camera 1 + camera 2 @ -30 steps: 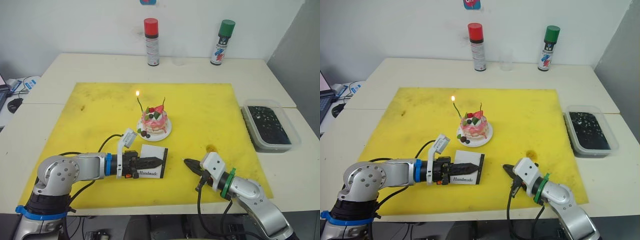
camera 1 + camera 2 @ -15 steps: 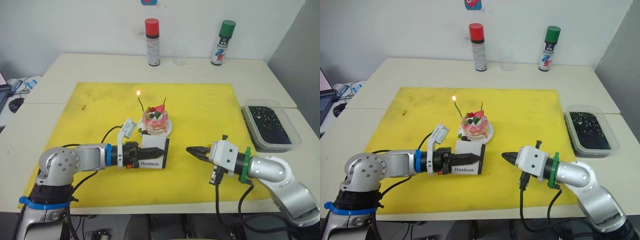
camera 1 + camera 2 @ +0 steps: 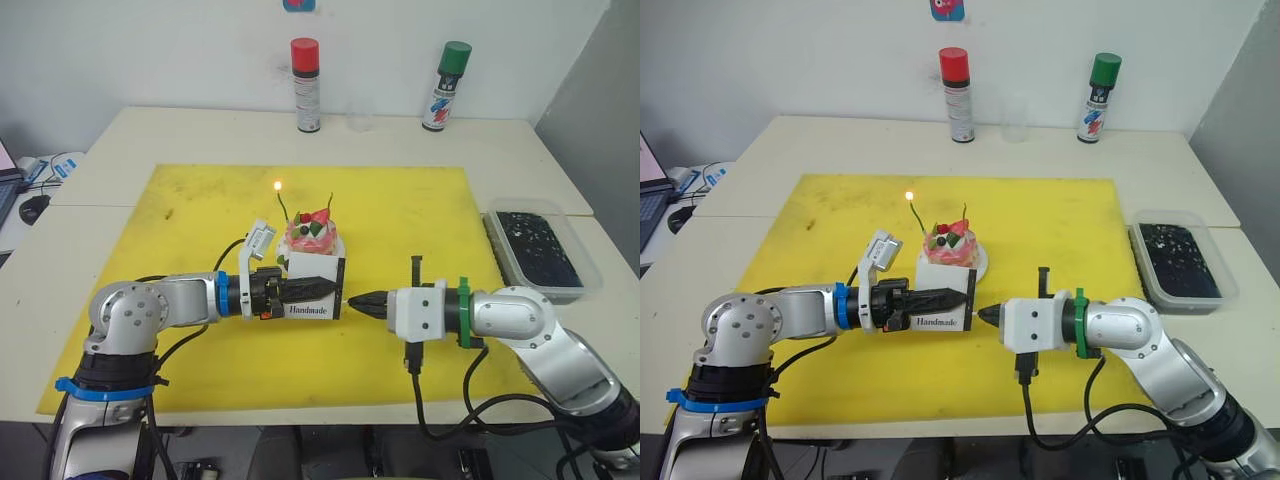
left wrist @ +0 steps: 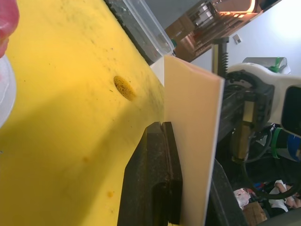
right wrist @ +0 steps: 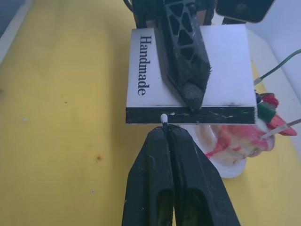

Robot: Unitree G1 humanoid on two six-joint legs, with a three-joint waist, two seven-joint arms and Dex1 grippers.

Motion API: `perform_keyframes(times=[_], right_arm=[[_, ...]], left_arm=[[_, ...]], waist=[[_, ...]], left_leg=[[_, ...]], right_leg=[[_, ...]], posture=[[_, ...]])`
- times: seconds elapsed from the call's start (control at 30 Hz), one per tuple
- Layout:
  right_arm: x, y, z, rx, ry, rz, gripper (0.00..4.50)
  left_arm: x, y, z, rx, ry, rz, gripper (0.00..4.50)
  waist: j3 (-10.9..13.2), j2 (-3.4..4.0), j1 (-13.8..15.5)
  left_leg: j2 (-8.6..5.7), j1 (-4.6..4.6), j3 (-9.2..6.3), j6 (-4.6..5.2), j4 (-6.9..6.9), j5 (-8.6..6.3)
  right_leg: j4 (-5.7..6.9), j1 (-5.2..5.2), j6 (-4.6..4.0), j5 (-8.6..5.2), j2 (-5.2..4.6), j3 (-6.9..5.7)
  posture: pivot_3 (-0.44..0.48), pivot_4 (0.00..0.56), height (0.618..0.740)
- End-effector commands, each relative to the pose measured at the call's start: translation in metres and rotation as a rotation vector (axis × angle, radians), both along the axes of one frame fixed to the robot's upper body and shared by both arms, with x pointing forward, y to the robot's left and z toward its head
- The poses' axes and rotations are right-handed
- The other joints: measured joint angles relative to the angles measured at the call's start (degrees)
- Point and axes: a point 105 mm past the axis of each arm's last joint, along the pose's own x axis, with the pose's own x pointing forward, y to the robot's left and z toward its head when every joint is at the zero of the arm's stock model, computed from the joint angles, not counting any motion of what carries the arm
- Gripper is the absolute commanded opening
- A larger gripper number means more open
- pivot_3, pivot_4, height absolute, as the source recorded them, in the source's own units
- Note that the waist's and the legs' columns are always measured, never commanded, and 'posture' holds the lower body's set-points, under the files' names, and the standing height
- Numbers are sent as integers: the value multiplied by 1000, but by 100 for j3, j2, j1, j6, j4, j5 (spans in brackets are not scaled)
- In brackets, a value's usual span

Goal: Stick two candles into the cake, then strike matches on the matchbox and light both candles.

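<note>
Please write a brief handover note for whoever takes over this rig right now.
Left tool: shut on the matchbox, held in front of the cake.
Right tool: shut on a match, its pale head touching the box's dark striking strip.
Done: both candles stand in the cake; the left candle burns.
Left: strike this match, light the right candle, still unlit.

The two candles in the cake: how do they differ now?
The left candle carries a small flame at its tip; the right candle is unlit. The left candle stands at the cake's left edge, the right candle near the strawberry. Both are thin, greenish and roughly upright.
</note>
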Motion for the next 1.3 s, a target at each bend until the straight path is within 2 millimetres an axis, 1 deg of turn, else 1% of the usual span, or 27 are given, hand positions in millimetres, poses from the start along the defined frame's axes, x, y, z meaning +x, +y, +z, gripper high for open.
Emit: perform_keyframes(times=[0.03, 0.17, 0.27, 0.37, 0.5, 0.73, 1.1, 1.17, 1.23, 1.27, 1.3], right_arm=[[2, 5, 6, 5, -51, 15, 20], [5, 7, 7, 17, -60, 10, 20], [6, 8, 11, 40, -70, 9, 20], [5, 7, 16, 59, -83, 12, 20], [5, 4, 19, 63, -90, 11, 20], [11, 1, 11, 34, -83, -23, 20], [16, 6, 5, 15, -78, -30, 20], [17, 8, 3, 8, -73, -20, 20], [16, 11, -1, -1, -69, -2, 20], [14, 12, -3, -11, -64, 17, 20], [13, 13, -5, -21, -62, 38, 20]], left_arm=[[-1, 0, 12, -31, -31, -7, 0], [-2, 1, 11, -30, -25, -5, 0], [-2, 1, 10, -23, -25, -3, 0], [-1, 1, 9, -20, -25, 4, 0], [-1, 2, 7, -15, -22, 7, 0], [0, 0, 10, -30, -18, 0, 0], [-6, -6, 11, -60, -9, -19, 0], [-6, -10, 15, -77, -17, -27, 0], [-6, -13, 22, -99, -38, -36, 0], [-5, -16, 33, -103, -83, -43, 0], [-2, -18, 48, -110, -143, -47, 0]], waist=[[0, 0, 1], [0, 0, 0], [0, 0, 0], [0, 0, 1], [0, 0, 0], [0, 0, 1], [0, 0, 1], [0, 0, 0], [0, 0, 0], [1, 0, 0], [3, -3, 0]], left_leg=[[0, 0, 0, 0, 2, 0], [1, 1, -1, 0, 2, 0], [0, 1, 1, 0, 2, 0], [1, 1, 0, 0, 2, 0], [1, 1, 0, 0, 2, 0], [1, 1, 1, 0, 2, 0], [0, 1, 2, 0, 1, 0], [1, 1, 2, 0, 2, 0], [1, 1, 0, 0, 1, 0], [1, 1, 0, 0, 2, 0], [1, 1, 0, 0, 2, 0]], right_leg=[[3, -1, 0, 0, 0, 0], [6, -1, 0, 0, 1, 0], [6, -1, -1, 0, 0, 1], [6, -1, -1, 0, 0, 0], [6, -1, -1, 0, 0, 0], [6, -2, -1, 0, 0, 0], [5, -2, -1, -1, -1, 2], [5, -2, -1, -1, 0, 1], [6, -3, -1, -1, 0, 0], [6, -2, -1, -1, 0, 0], [6, -3, -1, -1, 0, 0]], posture=[[0, 150, 740], [0, 150, 740], [0, 150, 740], [0, 150, 740], [0, 150, 740], [0, 150, 740], [0, 150, 740], [0, 150, 740], [0, 150, 740], [0, 150, 740], [0, 150, 740]])
